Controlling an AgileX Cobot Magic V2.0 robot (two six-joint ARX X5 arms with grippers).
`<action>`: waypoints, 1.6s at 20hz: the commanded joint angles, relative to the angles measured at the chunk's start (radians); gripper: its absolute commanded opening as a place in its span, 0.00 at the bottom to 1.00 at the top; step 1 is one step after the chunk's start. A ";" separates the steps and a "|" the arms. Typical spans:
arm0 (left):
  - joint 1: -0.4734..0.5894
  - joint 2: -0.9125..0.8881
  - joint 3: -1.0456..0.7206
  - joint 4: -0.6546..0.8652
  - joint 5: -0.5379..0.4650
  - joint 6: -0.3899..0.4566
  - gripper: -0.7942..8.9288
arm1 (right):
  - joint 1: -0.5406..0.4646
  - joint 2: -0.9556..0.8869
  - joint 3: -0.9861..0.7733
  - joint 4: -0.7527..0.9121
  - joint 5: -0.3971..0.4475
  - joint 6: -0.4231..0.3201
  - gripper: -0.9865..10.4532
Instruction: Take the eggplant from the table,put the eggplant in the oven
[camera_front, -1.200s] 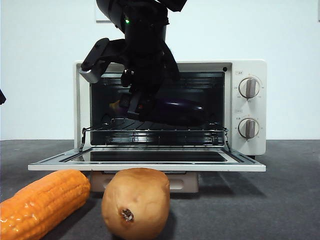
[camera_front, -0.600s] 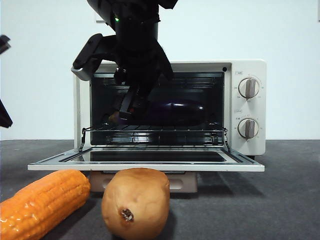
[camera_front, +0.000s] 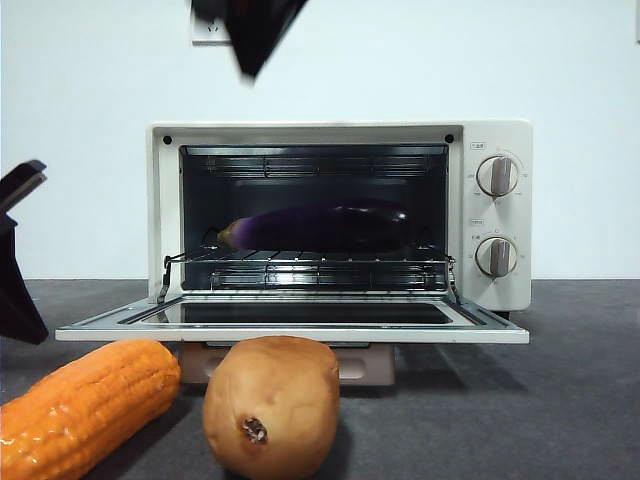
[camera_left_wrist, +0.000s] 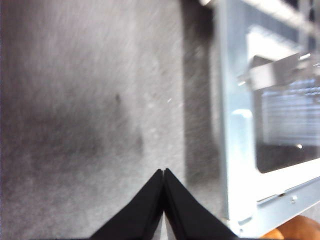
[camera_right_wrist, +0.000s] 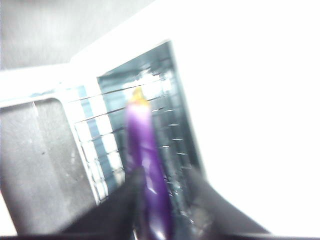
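The glossy purple eggplant lies lengthwise on the wire rack inside the cream oven, whose door hangs open and flat. Nothing touches the eggplant. In the blurred right wrist view, my right gripper is open, its jaws spread to either side of the eggplant and drawn back from it. From the front, only that arm's black tip shows, high above the oven. My left gripper is shut and empty over the table, beside the door's corner.
An orange corn cob and a tan potato lie on the table in front of the open door. A dark part of the left arm shows at the left edge, level with the door.
The right gripper has let go of the eggplant and risen out of the oven mouth to the top of the picture. The eggplant stays on the rack. The left arm's dark shape has shifted slightly inward.
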 joint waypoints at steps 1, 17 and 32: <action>-0.005 0.037 0.006 0.005 0.019 0.002 0.09 | 0.038 -0.100 0.024 -0.012 0.001 0.058 0.09; -0.094 0.164 0.006 0.050 0.211 0.014 0.09 | 0.057 -0.526 0.024 -0.028 0.001 0.142 0.09; -0.072 0.186 0.064 0.130 0.473 -0.033 0.09 | 0.057 -0.608 0.024 -0.130 0.001 0.206 0.09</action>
